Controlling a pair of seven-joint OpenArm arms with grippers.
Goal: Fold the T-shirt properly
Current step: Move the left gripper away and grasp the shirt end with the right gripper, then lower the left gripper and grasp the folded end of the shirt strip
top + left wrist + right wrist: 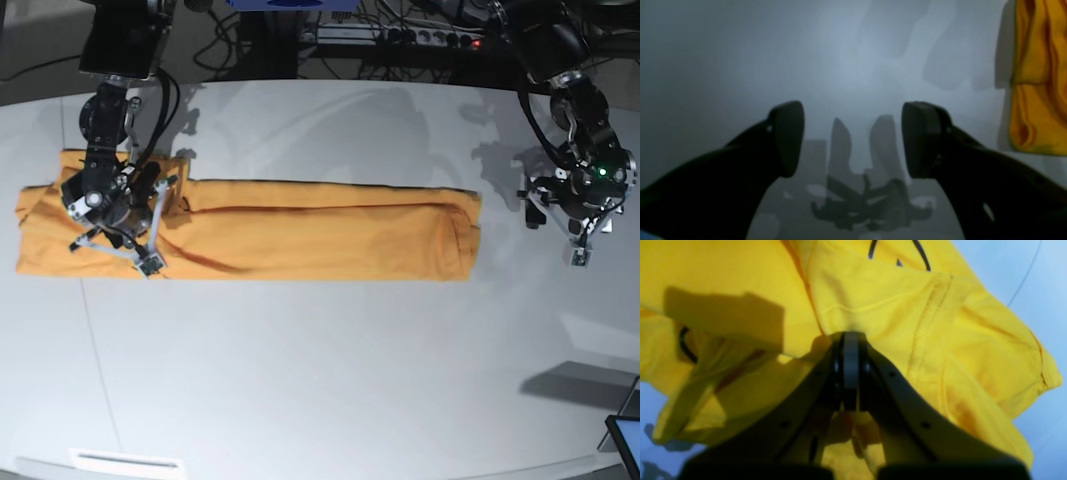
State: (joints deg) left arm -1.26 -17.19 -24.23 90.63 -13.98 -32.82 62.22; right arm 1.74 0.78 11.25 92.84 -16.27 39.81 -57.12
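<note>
The orange-yellow T-shirt (320, 230) lies as a long strip across the white table (320, 380), with one sleeve end at the far left. My right gripper (148, 262) sits over that left end. In the right wrist view its jaws (850, 338) are shut, with nothing pinched at the tips. My left gripper (580, 250) hovers over bare table just off the strip's right end. It stands open (853, 133) with nothing between its fingers, and the T-shirt edge (1037, 83) shows at the right of that view.
Cables and a power strip (400, 40) run behind the table's far edge. A tablet corner (625, 440) pokes in at the bottom right. The table's curved front edge runs along the bottom of the base view.
</note>
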